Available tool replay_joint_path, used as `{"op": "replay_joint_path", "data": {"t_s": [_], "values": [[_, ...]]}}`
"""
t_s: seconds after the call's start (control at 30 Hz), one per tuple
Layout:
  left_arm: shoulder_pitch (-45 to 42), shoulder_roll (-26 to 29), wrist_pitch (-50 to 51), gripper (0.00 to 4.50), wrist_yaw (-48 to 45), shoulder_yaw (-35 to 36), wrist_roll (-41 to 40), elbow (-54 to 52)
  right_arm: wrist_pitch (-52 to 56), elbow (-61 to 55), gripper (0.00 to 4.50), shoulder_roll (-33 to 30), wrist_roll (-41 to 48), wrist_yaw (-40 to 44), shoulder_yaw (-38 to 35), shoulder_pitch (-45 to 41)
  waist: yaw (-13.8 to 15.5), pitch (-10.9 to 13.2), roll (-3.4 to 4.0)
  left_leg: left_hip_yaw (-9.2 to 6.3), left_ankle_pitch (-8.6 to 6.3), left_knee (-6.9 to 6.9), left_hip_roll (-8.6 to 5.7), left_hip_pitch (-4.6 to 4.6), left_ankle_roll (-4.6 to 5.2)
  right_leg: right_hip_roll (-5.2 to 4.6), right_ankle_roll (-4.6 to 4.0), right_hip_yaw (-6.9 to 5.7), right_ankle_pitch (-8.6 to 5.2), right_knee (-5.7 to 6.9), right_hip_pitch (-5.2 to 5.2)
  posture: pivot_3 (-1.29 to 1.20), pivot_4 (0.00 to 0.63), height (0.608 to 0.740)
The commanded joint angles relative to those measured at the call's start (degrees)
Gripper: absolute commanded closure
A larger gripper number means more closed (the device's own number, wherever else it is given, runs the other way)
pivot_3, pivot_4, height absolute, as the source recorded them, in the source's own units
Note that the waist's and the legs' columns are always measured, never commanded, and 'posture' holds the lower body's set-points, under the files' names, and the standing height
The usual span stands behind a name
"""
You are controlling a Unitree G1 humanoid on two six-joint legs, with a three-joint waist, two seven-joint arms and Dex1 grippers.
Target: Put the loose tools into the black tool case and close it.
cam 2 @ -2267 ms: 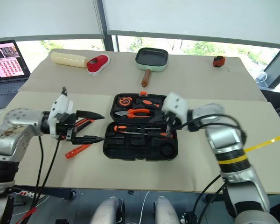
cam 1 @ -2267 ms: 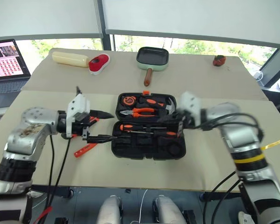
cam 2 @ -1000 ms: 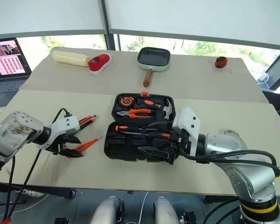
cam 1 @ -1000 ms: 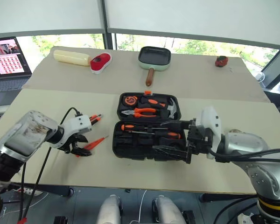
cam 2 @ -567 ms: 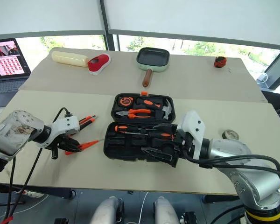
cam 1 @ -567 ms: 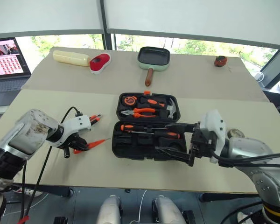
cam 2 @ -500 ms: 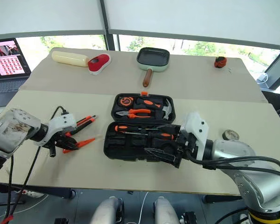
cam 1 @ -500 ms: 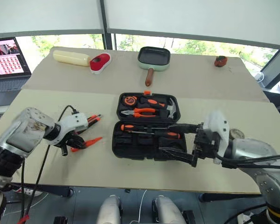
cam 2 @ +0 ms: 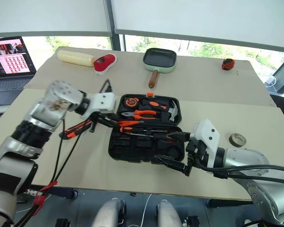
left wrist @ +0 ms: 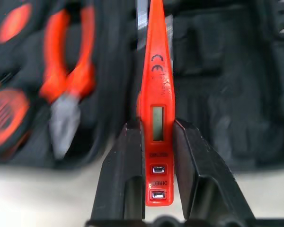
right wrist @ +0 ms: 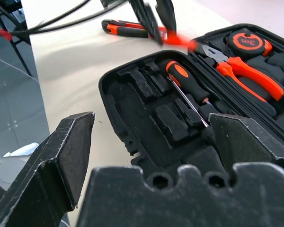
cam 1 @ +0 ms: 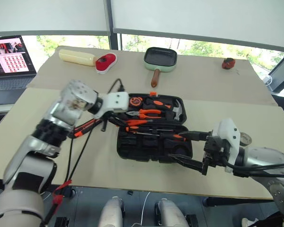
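Left arm reached forward and across toward the middle, elbow bent, wrist angled down and to the right. Left gripper [cam 1: 117,118] pointed downward, its two black fingers [left wrist: 123,175] closed on a small all-orange tester screwdriver [left wrist: 155,113], gripped at the handle end with the tip running out ahead. Right arm was held low at the right, forearm aimed forward and left, nearly level. Right gripper [cam 2: 177,150] had its jaws spread wide, nothing between them.
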Motion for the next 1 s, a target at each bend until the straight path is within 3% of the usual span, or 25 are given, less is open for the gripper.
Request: {"op": "replay_joint_path", "data": {"t_s": [0.03,0.4,0.77,0.83,1.0], "values": [[-2.4,-0.8,0.9,4.11,-3.8,-3.3,3.6,-0.3,-1.5,-2.9,0.0,0.6,0.8,-1.8,-1.2,0.9,-0.2,0.0,0.01,0.0,0.0,0.0,0.0,0.0,0.0,0.0,0.0,0.02,0.0,0.0,0.0,0.0,0.15,0.74],[-3.4,-4.7,11.7,4.11,-5.3,-7.8,9.8,-0.7,-2.6,-4.6,0.0,3.4,0.7,-6.6,-1.7,2.7,-0.2,0.0,0.01,-0.08,0.0,0.07,0.0,0.0,0.0,0.01,0.01,0.01,0.0,0.05,0.03,0.0,0.15,0.74],[-6.0,-8.4,14.4,4.11,-7.0,-10.4,13.3,4.8,-5.3,-5.5,0.0,6.8,-1.1,-10.5,0.2,4.6,-0.1,0.0,0.04,-0.12,0.0,0.36,0.0,0.0,0.0,0.02,0.02,0.0,-0.01,0.33,0.06,0.0,0.15,0.74],[-6.3,-8.8,14.8,3.11,-7.3,-10.3,13.5,5.3,-5.7,-5.7,0.0,7.2,-1.4,-10.9,0.8,5.0,-0.1,0.0,0.05,-0.13,0.0,0.37,0.0,0.0,0.0,0.02,0.02,0.0,-0.01,0.34,0.06,0.0,0.15,0.74],[-7.3,-9.2,17.2,1.45,-8.2,-9.0,12.1,5.0,-6.4,-5.3,0.0,7.4,-1.5,-11.6,1.4,4.8,-0.2,0.0,0.05,-0.14,0.0,0.38,0.0,-0.01,0.01,0.02,0.02,0.0,-0.01,0.34,0.04,0.0,0.15,0.74]]}}
